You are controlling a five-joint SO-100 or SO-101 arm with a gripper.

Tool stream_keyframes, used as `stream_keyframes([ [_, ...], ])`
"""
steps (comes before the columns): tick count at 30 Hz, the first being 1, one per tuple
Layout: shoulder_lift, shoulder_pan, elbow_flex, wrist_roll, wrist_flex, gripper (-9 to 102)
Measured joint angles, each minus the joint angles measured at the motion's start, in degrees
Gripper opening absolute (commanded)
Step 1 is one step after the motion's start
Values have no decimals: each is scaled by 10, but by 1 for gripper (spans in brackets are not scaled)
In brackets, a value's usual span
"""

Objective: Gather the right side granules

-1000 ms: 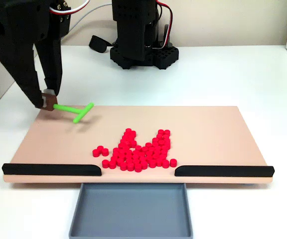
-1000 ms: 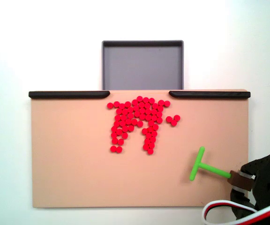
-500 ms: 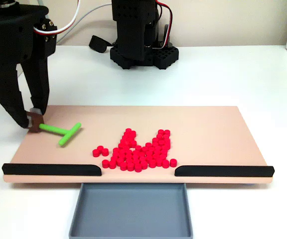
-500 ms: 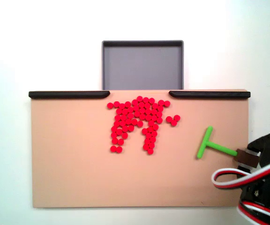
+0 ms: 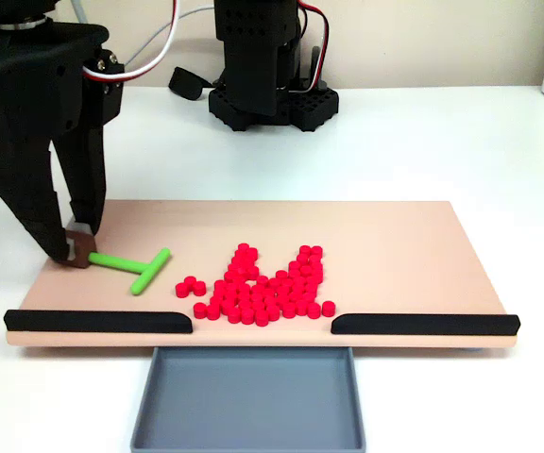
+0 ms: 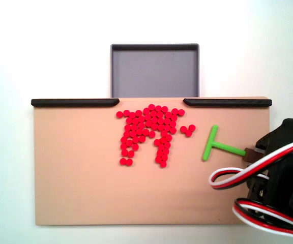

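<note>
2 fingers of the hand [image 5: 80,253] are clamped on the brown end of a green T-shaped stick [image 5: 136,268] lying on the tan board [image 5: 395,236]. A grey tray [image 5: 248,396] is seen with nothing in it. Red granules [image 5: 263,288] are clustered mid-board, just beyond the stick's crossbar, apart from the hand, 3 nearest [image 6: 188,130].

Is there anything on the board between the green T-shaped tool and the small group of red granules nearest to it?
Nothing visible. In a fixed view, bare board lies between the T-shaped tool, held by the gripper, and the nearest granules. The bigger pile sits beyond them.
</note>
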Motion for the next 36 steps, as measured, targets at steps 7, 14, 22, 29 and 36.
stream_keyframes([
  [7,-18,-1,-17,0,5,0],
  [14,-33,-4,-41,0,5,0],
  [22,-39,-11,-47,0,4,0],
  [29,-40,-20,-47,0,2,0],
  [36,-40,-32,-47,0,0,0],
])
